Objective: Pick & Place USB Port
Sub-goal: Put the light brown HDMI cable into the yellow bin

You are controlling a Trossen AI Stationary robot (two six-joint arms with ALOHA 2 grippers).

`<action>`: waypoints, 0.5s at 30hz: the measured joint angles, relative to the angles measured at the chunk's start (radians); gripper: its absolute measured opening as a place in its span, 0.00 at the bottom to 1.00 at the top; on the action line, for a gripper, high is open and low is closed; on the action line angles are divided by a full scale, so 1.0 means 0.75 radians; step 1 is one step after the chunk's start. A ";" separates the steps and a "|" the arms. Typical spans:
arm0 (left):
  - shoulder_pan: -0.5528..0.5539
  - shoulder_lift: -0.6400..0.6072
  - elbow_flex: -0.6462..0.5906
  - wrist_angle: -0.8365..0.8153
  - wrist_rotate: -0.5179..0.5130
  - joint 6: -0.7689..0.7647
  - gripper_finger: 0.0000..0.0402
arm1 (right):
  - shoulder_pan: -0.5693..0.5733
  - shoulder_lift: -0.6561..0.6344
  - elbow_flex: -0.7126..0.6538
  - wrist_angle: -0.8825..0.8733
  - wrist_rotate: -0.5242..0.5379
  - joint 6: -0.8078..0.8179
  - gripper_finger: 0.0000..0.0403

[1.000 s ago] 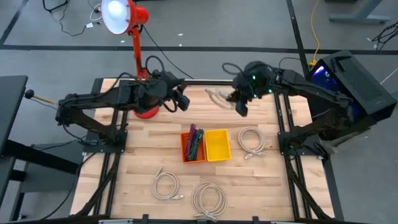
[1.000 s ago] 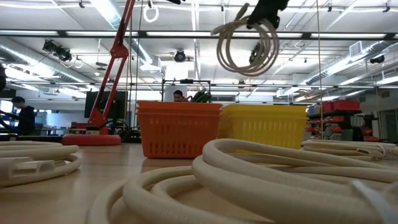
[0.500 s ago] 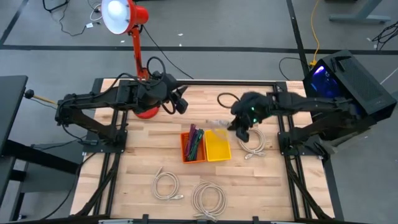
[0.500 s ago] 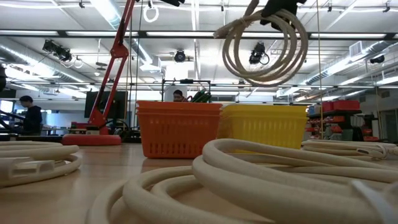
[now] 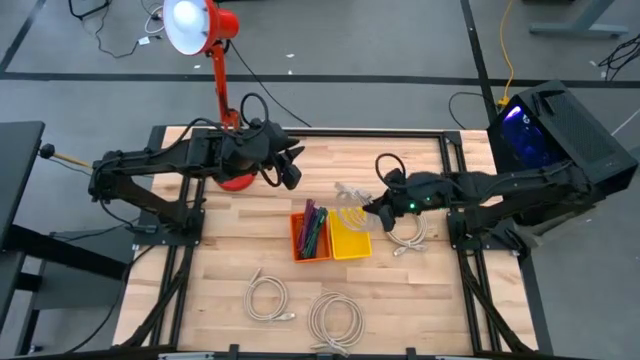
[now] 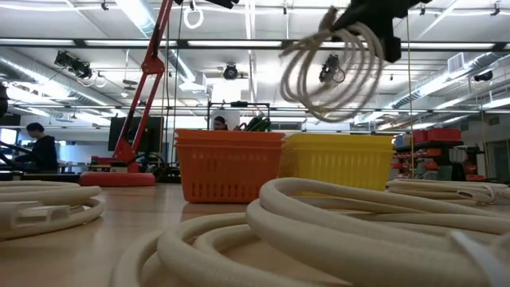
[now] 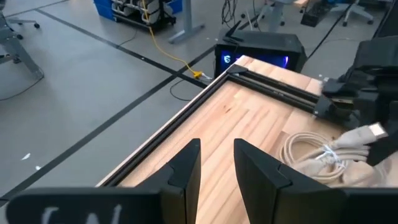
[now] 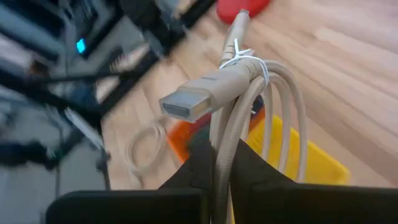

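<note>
Beyond the desk point(image 5: 300, 300) runs a long workshop hall under strip lights, with a person far off on the low view's left edge. Over the middle of the wooden desk hangs the cable point(image 6: 335, 68) — a pale coil, tied with a thin wrap near its USB plug point(image 8: 189, 102). It looks light and limp: the loops sag below the grip and would likely swing with any quick move, so a slow descent seems wise. The stiffest place to hold is the bundled part beside the tie, and that is where the right gripper point(image 8: 217, 168) has it, its fingers closed on the gathered strands with the plug sticking out past them.

From above, the coil point(image 5: 352, 203) sits over the far edge of the yellow bin point(image 5: 350, 240), not yet inside; the low view shows it well above the bin's rim. The right arm reaches in from the desk's right side, stretched low and nearly level, its wrist tipped toward the bin. I judge the next step is to lower and release.

Touching the yellow bin on its left stands the orange bin point(image 5: 311, 232), already holding several purple and green pen-like sticks. Another coil point(image 5: 404, 226) lies just right of the yellow bin, and two more point(image 5: 268, 297) near the front edge.

The left gripper point(image 7: 214, 168) waits by the lamp point(image 5: 200, 25) at the far-left part of the desk, fingers parted — holding nothing.
</note>
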 joint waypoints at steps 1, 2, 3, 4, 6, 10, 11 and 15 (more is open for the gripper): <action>0.000 0.000 0.000 -0.005 0.001 0.000 0.26 | 0.020 0.002 -0.018 0.071 0.036 0.028 0.04; 0.000 0.000 0.000 -0.008 0.001 0.000 0.26 | 0.038 0.007 -0.036 0.168 0.075 0.050 0.04; 0.000 0.000 0.000 -0.009 0.001 0.000 0.26 | 0.054 0.012 -0.052 0.256 0.121 0.073 0.04; 0.000 0.000 0.000 -0.009 0.004 -0.001 0.26 | 0.072 0.018 -0.068 0.313 0.170 0.092 0.04; 0.000 0.000 0.000 -0.013 0.015 -0.001 0.26 | 0.098 0.037 -0.086 0.346 0.249 0.134 0.04; 0.000 0.000 0.000 -0.015 0.021 -0.001 0.26 | 0.153 0.083 -0.089 0.301 0.293 0.218 0.04; 0.000 0.000 0.000 -0.016 0.021 -0.001 0.26 | 0.168 0.097 -0.089 0.287 0.293 0.243 0.04; 0.000 0.000 0.000 -0.022 0.022 -0.001 0.26 | 0.232 0.145 -0.089 0.281 0.323 0.322 0.04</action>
